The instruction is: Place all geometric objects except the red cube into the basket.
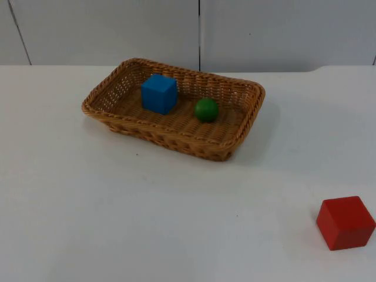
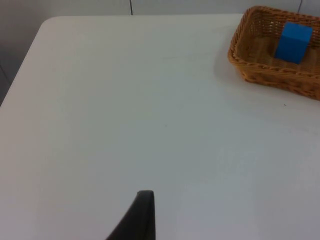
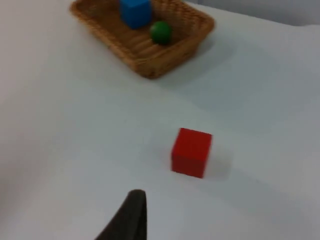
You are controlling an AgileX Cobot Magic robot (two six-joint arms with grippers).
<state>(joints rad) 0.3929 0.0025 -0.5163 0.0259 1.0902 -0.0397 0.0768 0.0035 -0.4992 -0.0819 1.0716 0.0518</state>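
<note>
top view: smooth blue cube (image 1: 158, 93)

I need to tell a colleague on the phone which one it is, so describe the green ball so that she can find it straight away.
On the white table stands a woven basket near the grey wall. Two things lie in it side by side: a blue cube and the green ball. The ball is the only round thing, smaller than the cube, and lies on the side nearer the red cube, which sits out on the table.

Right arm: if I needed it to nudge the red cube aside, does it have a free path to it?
Probably yes. The red cube sits alone on the bare white table, apart from the wicker basket, and nothing lies between it and the right gripper's fingertip.
</note>
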